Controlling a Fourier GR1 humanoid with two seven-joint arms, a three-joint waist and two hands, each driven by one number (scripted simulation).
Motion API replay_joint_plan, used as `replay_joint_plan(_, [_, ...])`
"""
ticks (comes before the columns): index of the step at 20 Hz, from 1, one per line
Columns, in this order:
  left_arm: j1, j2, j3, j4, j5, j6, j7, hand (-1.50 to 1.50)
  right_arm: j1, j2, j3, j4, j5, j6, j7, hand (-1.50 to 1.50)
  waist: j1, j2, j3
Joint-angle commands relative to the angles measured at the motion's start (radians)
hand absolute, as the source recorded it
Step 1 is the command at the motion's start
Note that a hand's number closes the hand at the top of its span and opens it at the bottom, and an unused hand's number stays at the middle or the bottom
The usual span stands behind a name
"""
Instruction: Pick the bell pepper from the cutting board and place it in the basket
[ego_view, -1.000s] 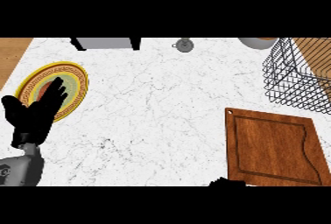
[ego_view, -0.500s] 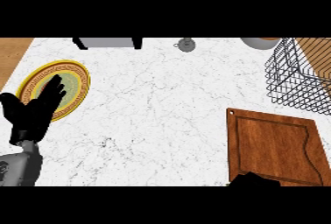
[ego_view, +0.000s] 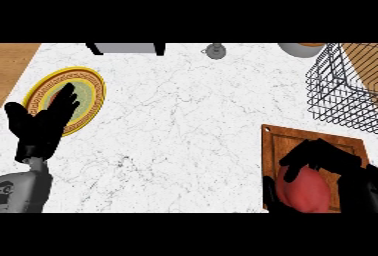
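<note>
Basket (ego_view: 341, 95): I see nothing inside; far right corner of the counter (ego_view: 192, 125).
Pepper (ego_view: 306, 190): in the right hand, above the cutting board (ego_view: 284, 142).
Right hand (ego_view: 325, 157): fingers curled round pepper.
Left hand (ego_view: 43, 125): fingers straight, resting over plate (ego_view: 85, 87).

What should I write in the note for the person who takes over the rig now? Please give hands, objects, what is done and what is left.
Right hand: over the cutting board, fingers curled round the red bell pepper, which is lifted.
Left hand: open and resting at the left, fingers over the edge of the yellow-rimmed plate, holding nothing.
Basket: black wire, at the upper right, beyond the board, nothing seen in it.
Done: hand closed on the pepper, pepper lifted.
Left: carry the pepper up and right to the basket, release it inside.
</note>
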Motion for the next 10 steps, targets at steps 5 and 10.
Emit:
replay_joint_plan(5, [0.029, 0.025, 0.028, 0.015, 0.016, -0.035, -0.028, 0.00, -0.443, -0.069, -0.374, 0.108, -0.116, 0.125, 0.163, 1.50, 0.000, -0.001, 0.001])
replay_joint_plan(10, [0.017, -0.002, 0.023, 0.036, 0.016, -0.024, -0.031, 0.00, -0.494, -0.197, -0.497, 0.235, -0.105, 0.113, 0.132, 1.50, -0.007, -0.001, 0.002])
